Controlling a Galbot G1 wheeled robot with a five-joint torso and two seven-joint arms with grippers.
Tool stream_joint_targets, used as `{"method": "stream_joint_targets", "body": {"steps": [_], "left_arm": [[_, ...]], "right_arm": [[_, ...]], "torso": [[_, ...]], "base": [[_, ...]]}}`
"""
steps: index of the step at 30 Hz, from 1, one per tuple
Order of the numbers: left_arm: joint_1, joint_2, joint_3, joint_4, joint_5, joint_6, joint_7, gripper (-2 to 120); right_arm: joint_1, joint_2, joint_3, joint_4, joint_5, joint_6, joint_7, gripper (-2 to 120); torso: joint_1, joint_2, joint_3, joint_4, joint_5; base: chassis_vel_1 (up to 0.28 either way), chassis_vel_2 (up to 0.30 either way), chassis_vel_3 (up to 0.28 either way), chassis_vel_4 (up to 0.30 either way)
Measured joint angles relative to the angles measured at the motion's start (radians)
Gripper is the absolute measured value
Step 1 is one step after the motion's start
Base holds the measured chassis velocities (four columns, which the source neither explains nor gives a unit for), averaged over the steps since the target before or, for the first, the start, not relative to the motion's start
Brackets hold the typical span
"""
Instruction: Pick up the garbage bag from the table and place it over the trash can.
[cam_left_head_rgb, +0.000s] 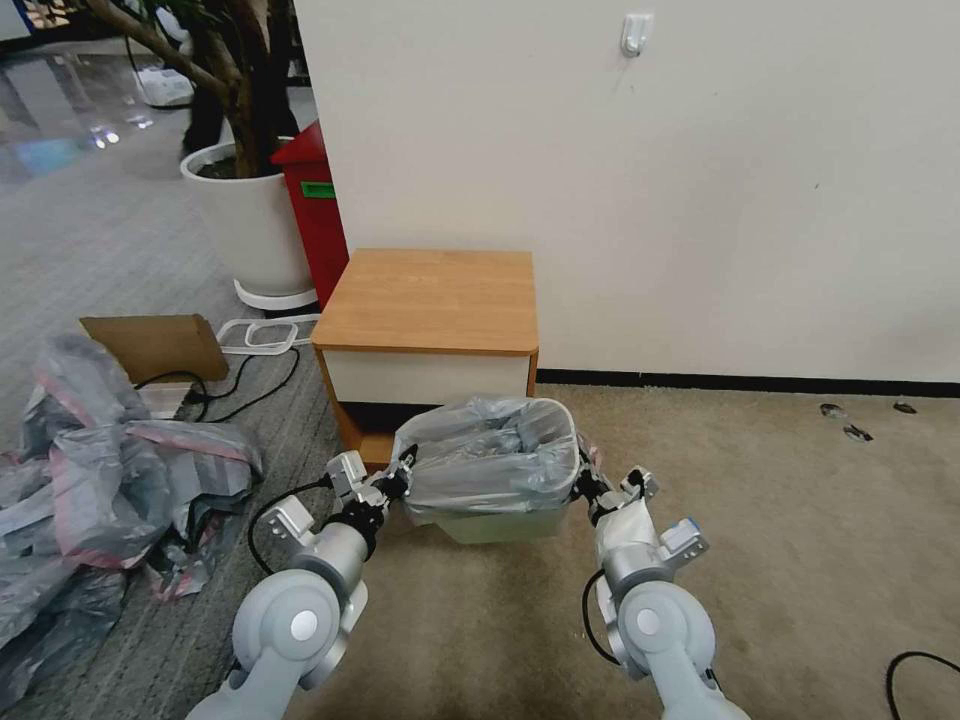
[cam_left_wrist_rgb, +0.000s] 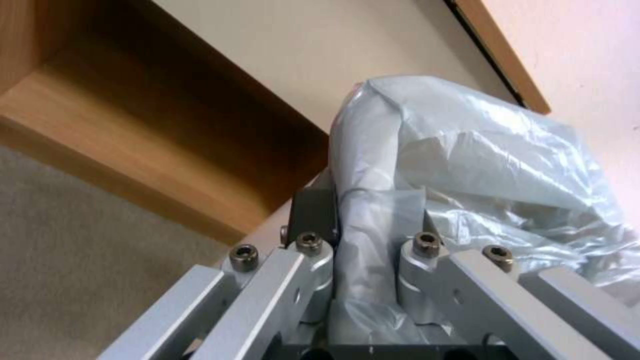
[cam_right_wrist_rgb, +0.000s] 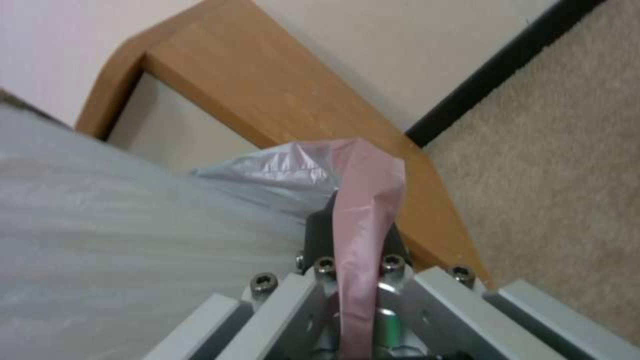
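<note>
The garbage bag (cam_left_head_rgb: 490, 455), translucent grey plastic, lies draped over the top of the cream trash can (cam_left_head_rgb: 505, 527), which stands on the carpet right in front of the table (cam_left_head_rgb: 430, 300). My left gripper (cam_left_head_rgb: 400, 485) is shut on the bag's left edge. In the left wrist view the grey film (cam_left_wrist_rgb: 380, 210) runs between the fingers of the left gripper (cam_left_wrist_rgb: 363, 222). At the bin's right side, my right gripper (cam_left_head_rgb: 588, 487) is shut on the bag. The right wrist view shows the pink rim band (cam_right_wrist_rgb: 363, 200) pinched in the right gripper (cam_right_wrist_rgb: 357, 240). The table's top is bare.
A large heap of grey-and-pink bags (cam_left_head_rgb: 100, 480) lies on the floor at left, with a cardboard box (cam_left_head_rgb: 155, 345) and cables behind it. A red bin (cam_left_head_rgb: 315, 210) and a white plant pot (cam_left_head_rgb: 250, 225) stand left of the table. Open carpet lies to the right.
</note>
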Motion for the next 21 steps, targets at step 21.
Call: {"method": "stream_joint_targets", "body": {"steps": [21], "left_arm": [[0.008, 0.001, -0.012, -0.013, -0.052, 0.008, -0.035, 7]], "right_arm": [[-0.036, 0.002, 0.005, 0.099, 0.279, -0.11, 0.069, 0]], "torso": [[0.0, 0.0, 0.0, 0.0, 0.0001]], "base": [[0.0, 0.0, 0.0, 0.0]]}}
